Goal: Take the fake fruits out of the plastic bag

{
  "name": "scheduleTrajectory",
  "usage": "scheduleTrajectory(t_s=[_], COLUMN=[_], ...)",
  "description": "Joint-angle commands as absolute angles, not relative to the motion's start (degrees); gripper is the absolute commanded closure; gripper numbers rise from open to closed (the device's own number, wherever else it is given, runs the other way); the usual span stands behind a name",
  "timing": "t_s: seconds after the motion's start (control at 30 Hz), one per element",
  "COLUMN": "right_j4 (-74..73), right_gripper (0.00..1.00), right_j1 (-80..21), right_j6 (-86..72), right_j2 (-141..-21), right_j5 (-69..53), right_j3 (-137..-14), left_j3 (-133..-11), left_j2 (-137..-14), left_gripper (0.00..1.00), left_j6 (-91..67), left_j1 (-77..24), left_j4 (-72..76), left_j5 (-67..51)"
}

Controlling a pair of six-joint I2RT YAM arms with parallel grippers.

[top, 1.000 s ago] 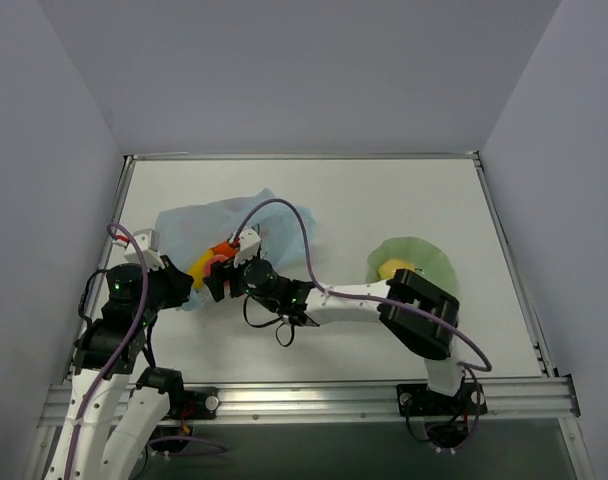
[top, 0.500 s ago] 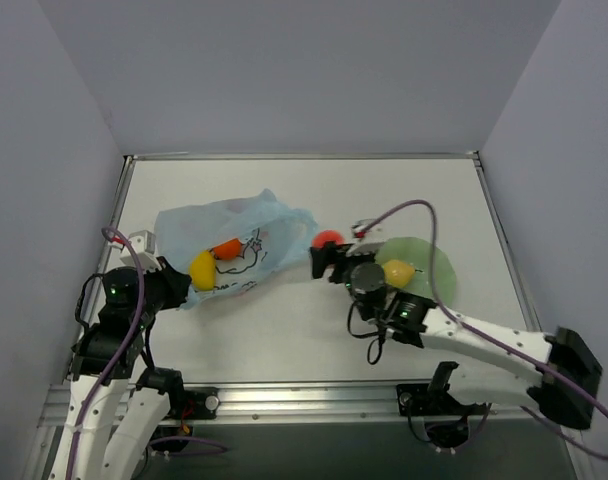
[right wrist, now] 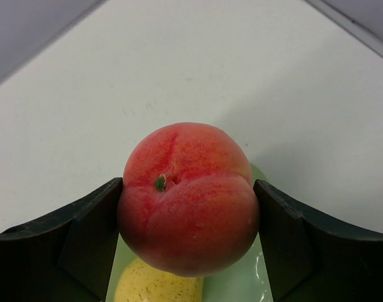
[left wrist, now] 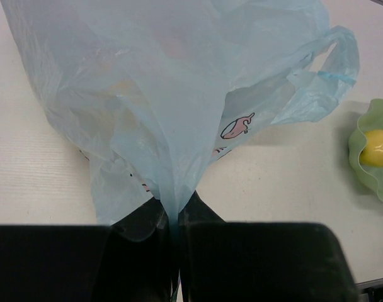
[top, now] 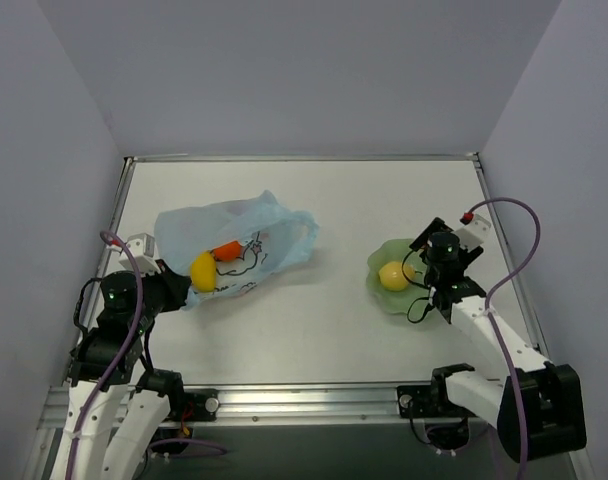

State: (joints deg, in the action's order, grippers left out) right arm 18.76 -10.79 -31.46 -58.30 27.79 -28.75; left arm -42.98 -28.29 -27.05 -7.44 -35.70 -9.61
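My right gripper (right wrist: pixel 188 196) had its jaws clamped on the flanks of a red fruit (right wrist: pixel 186 182), which sat square between them with its stem dimple facing the wrist. Directly beneath the jaws lay a green dish (right wrist: pixel 239 284). A lemon (right wrist: pixel 155 287) rested in it, under the red fruit and a little toward my left finger.

My left gripper (left wrist: pixel 176 215) was closed tight on a gathered fold of the blue bag (left wrist: pixel 166 94). The rest of the bag fanned out ahead of those jaws across the table (top: pixel 334 195).

The step in hand, as I judged it, was setting the red fruit down in the dish. To do that well I needed to come low over the bare part of the dish beside the lemon before parting the jaws. A round, glossy fruit let go from height would likely roll over the rim or knock the lemon out.

A yellow fruit (top: pixel 203 271) and an orange fruit (top: pixel 226 250) lay inside the bag, just ahead of my left jaws and well apart from my right ones. That left at least two to fetch, so the pinch on the fold was worth holding.
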Motion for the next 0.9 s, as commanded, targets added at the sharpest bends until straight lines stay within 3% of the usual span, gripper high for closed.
scheduleTrajectory(t_s=[0.0, 0.27, 0.43, 0.5, 0.63, 0.87], right_j4=[21.79, 25.83, 26.37, 25.58, 23.03, 16.36], right_gripper=[0.72, 0.64, 0.4, 0.36, 0.12, 0.08], right_j1=[-9.58, -9.4, -9.58, -9.67, -10.63, -13.18], right_j6=[-32.52, -32.96, -33.75, -34.27, -34.1, -31.64], right_j2=[-60.72, -65.3, -63.99, -62.15, -58.02, -51.95], right_j5=[23.47, 20.75, 19.34, 18.46, 20.12, 21.44], right_j3=[-29.62, -28.3, -25.76, -25.23, -24.61, -29.25], left_j3=[-45.62, -45.53, -45.62, -45.53, -45.61, -45.53], left_j2=[-28.12, -28.3, -28.56, -28.74, -28.83, -29.18], left_gripper=[0.98, 0.98, 0.98, 0.98, 0.98, 0.98], left_j6=[-26.89, -26.89, -26.89, -26.89, -26.89, -26.98], left_j1=[-7.82, -7.91, -7.82, -7.74, -7.73, -7.56], left_j4=[-34.63, -34.45, -34.45, -34.54, -34.63, -34.63], left_j5=[-10.02, -10.02, -10.02, -10.02, -9.84, -9.84])
